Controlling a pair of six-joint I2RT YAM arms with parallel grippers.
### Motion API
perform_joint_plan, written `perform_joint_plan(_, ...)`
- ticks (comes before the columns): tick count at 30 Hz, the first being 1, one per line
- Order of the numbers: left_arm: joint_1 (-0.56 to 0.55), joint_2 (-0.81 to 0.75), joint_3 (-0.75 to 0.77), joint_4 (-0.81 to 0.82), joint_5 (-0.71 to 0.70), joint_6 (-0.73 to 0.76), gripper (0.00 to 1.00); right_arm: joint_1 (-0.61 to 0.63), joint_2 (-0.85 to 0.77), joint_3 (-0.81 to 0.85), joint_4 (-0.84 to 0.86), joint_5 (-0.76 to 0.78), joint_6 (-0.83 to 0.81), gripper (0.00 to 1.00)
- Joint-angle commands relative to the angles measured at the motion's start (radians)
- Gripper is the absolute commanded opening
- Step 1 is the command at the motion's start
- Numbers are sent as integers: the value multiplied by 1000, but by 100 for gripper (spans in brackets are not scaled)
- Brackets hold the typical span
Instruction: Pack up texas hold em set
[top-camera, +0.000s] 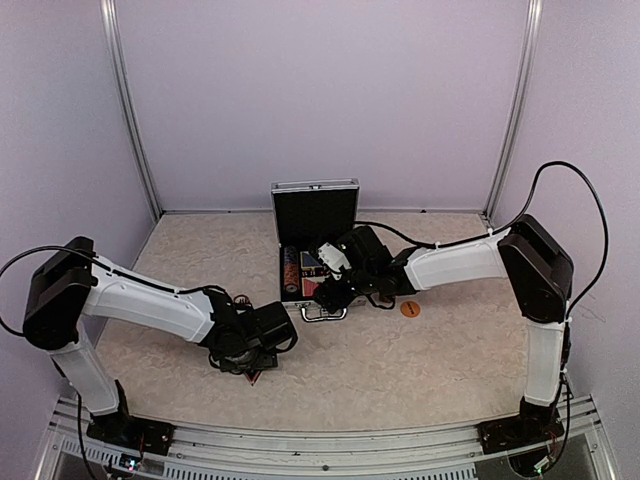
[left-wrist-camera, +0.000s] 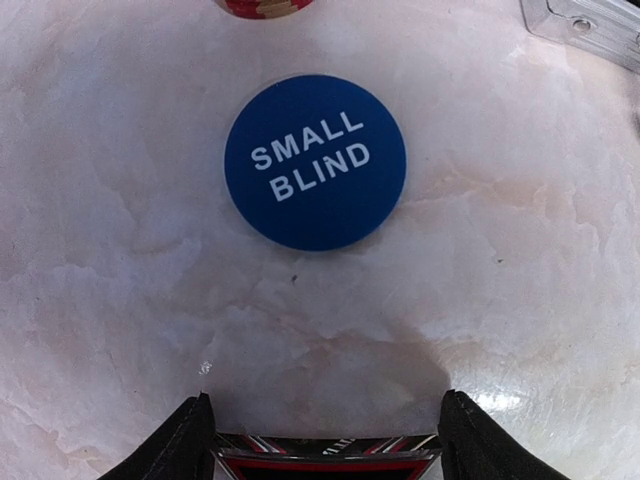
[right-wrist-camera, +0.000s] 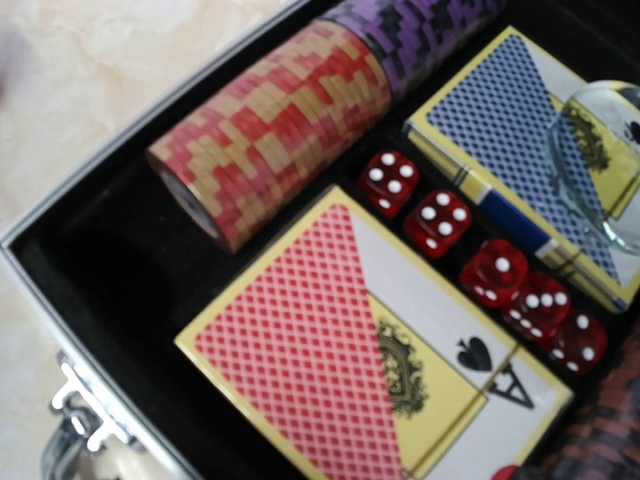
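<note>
**Item: poker set, part packed, on the pale marbled table (top-camera: 450, 370).**

- Case (top-camera: 315, 205): ribbed silver with black lining. It stands open at the middle rear of the table, lid upright and metal handle (right-wrist-camera: 85, 420) toward the arms.
- In the case:
  - A roll of red-and-tan chips (right-wrist-camera: 275, 125) lies on its side, end to end with a roll of purple-and-black chips (right-wrist-camera: 420, 30).
  - A red deck (right-wrist-camera: 330, 370) and a blue deck (right-wrist-camera: 500, 130) lie flat beside the rolls.
  - Five red dice (right-wrist-camera: 500, 270) sit in a row between the two decks.
  - A clear round piece (right-wrist-camera: 605, 170) shows over the blue deck, too blurred to name.
- Loose on the table:
  - An orange button (top-camera: 410, 308) lies just right of the case.
  - A blue button (left-wrist-camera: 315, 163) lettered SMALL BLIND lies flat in front of the case, near its corner.
  - A red chip edge (left-wrist-camera: 262, 5) shows just beyond the blue button.

**Right gripper (top-camera: 335, 280):** it hangs over the open case. Its own fingers do not show in the wrist view. The jaws stand wide, and I see nothing in them.

**Left gripper (left-wrist-camera: 327, 400):** it is low over the table, short of the blue button. Its black fingers (left-wrist-camera: 180, 445) are set well apart. A flat red-edged piece (left-wrist-camera: 325, 462) fills the gap between them at the bottom of the wrist view. I cannot tell whether the pads press on it or only flank it.
</note>
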Motion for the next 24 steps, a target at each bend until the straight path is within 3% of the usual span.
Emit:
perform_joint_plan(1,-20,42,-24,-3,59,-27,60,3,-14,0,15,2,11,85)
perform_joint_plan(24,-48,11,195,-120,-135,64,59,-11,-79,-33,15,79,43,88)
